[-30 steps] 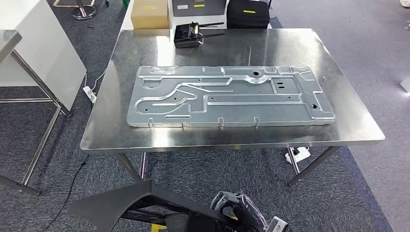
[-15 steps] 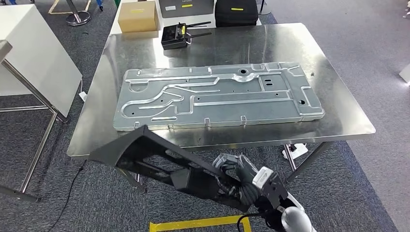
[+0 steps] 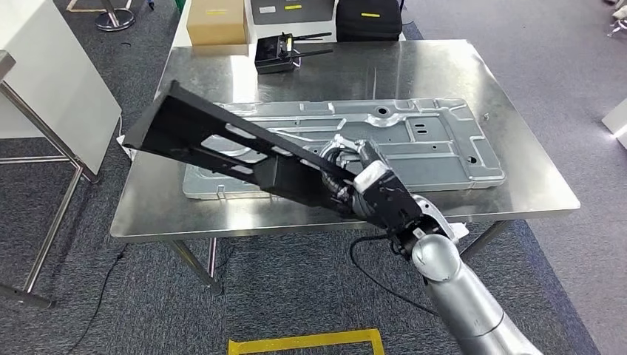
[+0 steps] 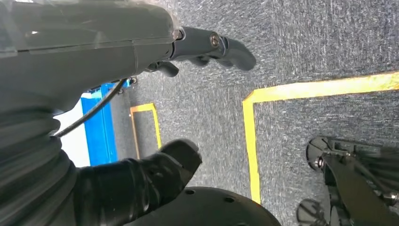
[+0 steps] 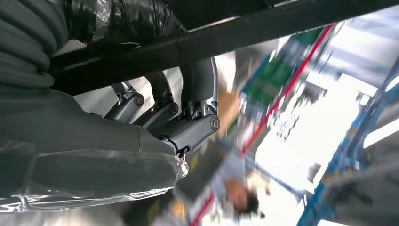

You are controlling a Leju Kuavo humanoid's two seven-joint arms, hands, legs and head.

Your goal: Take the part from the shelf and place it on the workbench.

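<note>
Black part [image 3: 222, 144] held above workbench [image 3: 517, 200], long axis running far-left to near-right over grey plate [image 3: 444, 148]. We grip its near-right end, right hand [image 3: 347, 174] fingers wrapped round it. Left hand [image 4: 155, 174] hangs low, fingers apart.

black part [image 3: 222, 144], shiny silver workbench [image 3: 517, 148], grey speckled carpet [image 3: 577, 66], yellow floor tape [image 3: 303, 342]

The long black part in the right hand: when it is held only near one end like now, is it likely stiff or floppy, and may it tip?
Probably stiff: the long black part stays straight though the right hand grips only its near end. It looks light for its length, being an open frame with cut-outs. It may still lever in the grasp, since most of its length hangs unsupported over the workbench.
</note>
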